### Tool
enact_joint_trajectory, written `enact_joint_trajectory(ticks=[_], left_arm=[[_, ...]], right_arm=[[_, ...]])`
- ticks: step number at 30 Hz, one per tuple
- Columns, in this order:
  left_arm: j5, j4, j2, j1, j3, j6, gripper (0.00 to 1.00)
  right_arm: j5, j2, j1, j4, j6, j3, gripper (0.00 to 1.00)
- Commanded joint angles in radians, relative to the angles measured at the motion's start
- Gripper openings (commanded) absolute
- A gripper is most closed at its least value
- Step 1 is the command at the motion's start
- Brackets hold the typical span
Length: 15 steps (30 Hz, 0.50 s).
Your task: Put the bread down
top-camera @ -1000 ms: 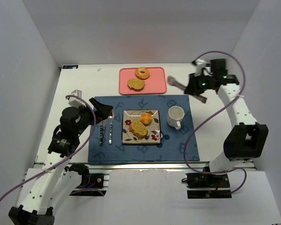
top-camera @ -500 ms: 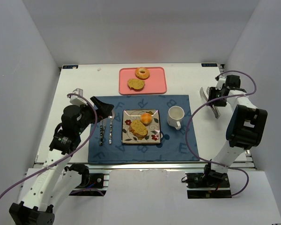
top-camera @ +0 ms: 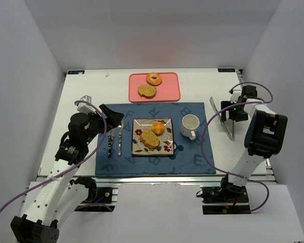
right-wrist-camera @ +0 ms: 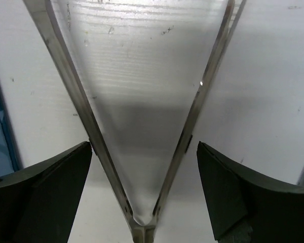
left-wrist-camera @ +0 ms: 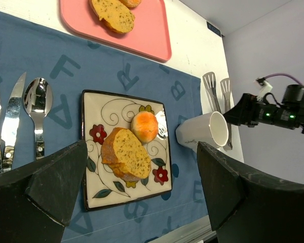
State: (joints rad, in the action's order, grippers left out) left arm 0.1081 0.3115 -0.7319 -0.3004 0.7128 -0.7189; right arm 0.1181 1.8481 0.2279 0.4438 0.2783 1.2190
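The table carries a blue mat by its near edge, a pink tray by its far edge, and a plate mid-mat. One bread slice lies on the plate, a second slice on the tray (probably soft, light and crumbly; pinch gently across the crust). The right gripper gapes around loose tongs; the left gripper hangs wide, empty.

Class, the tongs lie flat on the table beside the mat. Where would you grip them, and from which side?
The tongs lie flat in an open V, so it is likely best to come from above, straddling both arms near the hinge, where the V is narrowest.
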Motion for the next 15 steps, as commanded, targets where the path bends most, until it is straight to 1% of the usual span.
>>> enact_joint_trajectory(ticks=[1,5,8,10,15], left_arm=[[0.001,-0.006,-0.004,0.001,0.013,0.018,0.98],[0.002,-0.017,-0.001,0.0,0.007,0.019,0.98],[0.01,-0.022,-0.001,0.001,0.007,0.019,0.98],[0.013,-0.025,0.0,0.0,0.008,0.019,0.98],[0.031,-0.04,-0.009,0.0,0.005,0.027,0.98]], right_arm=[[0.015,-0.108,0.011,0.051,0.056,0.023,0.89],[0.041,-0.18,0.016,0.117,0.084,0.054,0.89],[0.025,-0.234,0.016,0.18,0.047,0.108,0.89],[0.047,-0.26,0.016,0.199,0.045,0.154,0.89],[0.161,-0.383,0.017,0.09,-0.042,0.143,0.89]])
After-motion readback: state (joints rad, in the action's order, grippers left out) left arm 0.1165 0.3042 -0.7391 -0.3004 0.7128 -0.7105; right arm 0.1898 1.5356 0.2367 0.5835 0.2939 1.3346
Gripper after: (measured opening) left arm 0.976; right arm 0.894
